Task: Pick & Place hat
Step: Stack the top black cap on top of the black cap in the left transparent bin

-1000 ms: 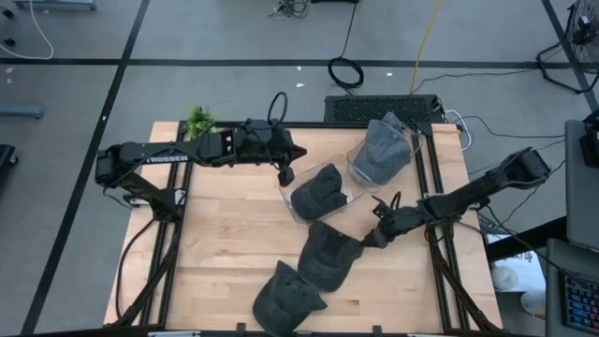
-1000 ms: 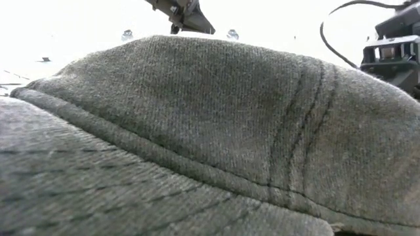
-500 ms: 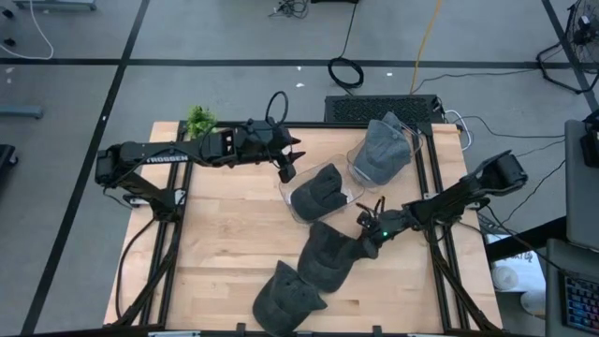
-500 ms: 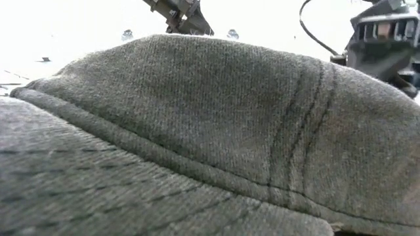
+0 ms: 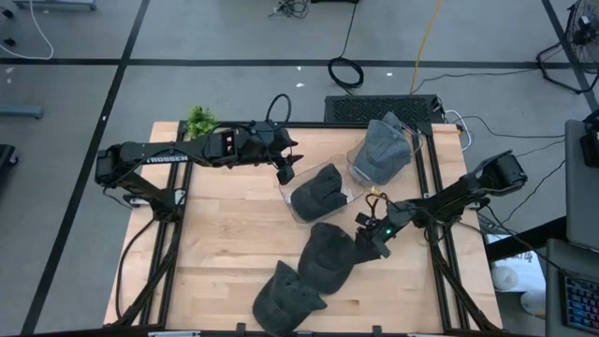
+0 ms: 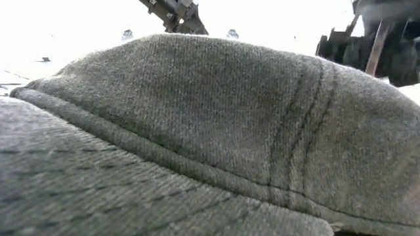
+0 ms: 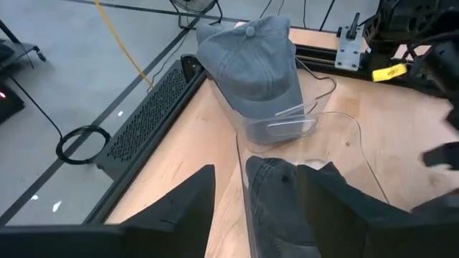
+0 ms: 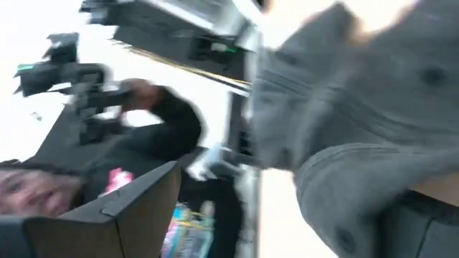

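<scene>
A dark grey hat [image 5: 318, 193] lies in a clear bin [image 5: 292, 208] at the table's middle. My left gripper [image 5: 287, 169] stands open over the bin's far left rim [image 7: 242, 154], well above it. A lighter grey hat [image 5: 382, 148] sits in a second clear bin at the far right. Two more dark hats lie on the table, one in the middle [image 5: 328, 255] and one at the near edge [image 5: 281, 300]. My right gripper [image 5: 367, 241] is open at the right edge of the middle hat [image 8: 344, 179]. My right gripper comes slanting down from the table's right at the right edge of the middle hat [image 5: 353, 245]. Hat cloth shows between its open fingers in the right wrist view. Whether the fingers touch it, I cannot tell.
A small green plant [image 5: 198, 120] stands at the far left corner. Black rails [image 5: 433, 178] run along the table's sides. The hat at the near edge [image 6: 197, 131] fills the low view. Bare wood [image 5: 225, 234] lies at the near left. A person shows beyond the table [image 8: 29, 193].
My left gripper has opened over the bin's rim and stayed in place. My right gripper has moved a little toward the table's left and near edge, closing on the middle hat's right edge, and has turned. The hats lie as before.
</scene>
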`<state>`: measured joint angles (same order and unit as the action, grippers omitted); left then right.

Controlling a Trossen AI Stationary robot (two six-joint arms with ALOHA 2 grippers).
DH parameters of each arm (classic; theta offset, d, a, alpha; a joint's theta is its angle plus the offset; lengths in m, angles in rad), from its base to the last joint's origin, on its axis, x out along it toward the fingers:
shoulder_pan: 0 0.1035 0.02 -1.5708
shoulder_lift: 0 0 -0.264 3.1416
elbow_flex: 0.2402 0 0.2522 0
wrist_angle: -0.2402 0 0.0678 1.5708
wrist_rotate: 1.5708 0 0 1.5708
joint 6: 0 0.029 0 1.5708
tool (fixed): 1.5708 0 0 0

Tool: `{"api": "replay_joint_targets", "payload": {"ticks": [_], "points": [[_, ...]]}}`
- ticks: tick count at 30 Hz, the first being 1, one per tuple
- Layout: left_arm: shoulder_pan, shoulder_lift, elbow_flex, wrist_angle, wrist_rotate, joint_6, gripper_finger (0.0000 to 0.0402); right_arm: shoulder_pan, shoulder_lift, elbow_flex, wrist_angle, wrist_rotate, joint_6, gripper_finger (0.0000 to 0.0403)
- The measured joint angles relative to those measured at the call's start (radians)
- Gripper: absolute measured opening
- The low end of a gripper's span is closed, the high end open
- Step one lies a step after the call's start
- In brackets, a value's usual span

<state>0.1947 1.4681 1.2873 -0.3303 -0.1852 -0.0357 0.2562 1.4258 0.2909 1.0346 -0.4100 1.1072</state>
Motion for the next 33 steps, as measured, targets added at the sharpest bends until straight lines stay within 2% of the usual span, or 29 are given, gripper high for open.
{"api": "replay_joint_targets", "payload": {"ticks": [6,11,16,23,27,33], "points": [[0.0,0.0,0.0,-0.004,0.0,0.0,0.0194,-0.049,0.001,-0.001,-0.31,0.118,0.025,0.0345],[0.0,0.0,0.0,-0.004,0.0,0.0,0.0196,-0.107,0.001,-0.001,-0.325,0.108,0.013,0.0345],[0.0,0.0,0.0,-0.004,0.0,0.0,0.0198,-0.133,0.048,0.025,-0.344,0.024,0.006,0.0345],[0.0,0.0,0.0,-0.004,0.0,-0.001,0.0198,-0.132,0.209,0.166,-0.359,-0.154,-0.046,0.0345],[0.0,0.0,0.0,-0.004,0.0,-0.003,0.0198,-0.154,0.263,0.205,-0.257,-0.249,-0.08,0.0345],[0.0,0.0,0.0,-0.006,0.0,-0.012,0.0198,-0.184,0.246,0.207,-0.041,-0.35,-0.051,0.0345]]}}
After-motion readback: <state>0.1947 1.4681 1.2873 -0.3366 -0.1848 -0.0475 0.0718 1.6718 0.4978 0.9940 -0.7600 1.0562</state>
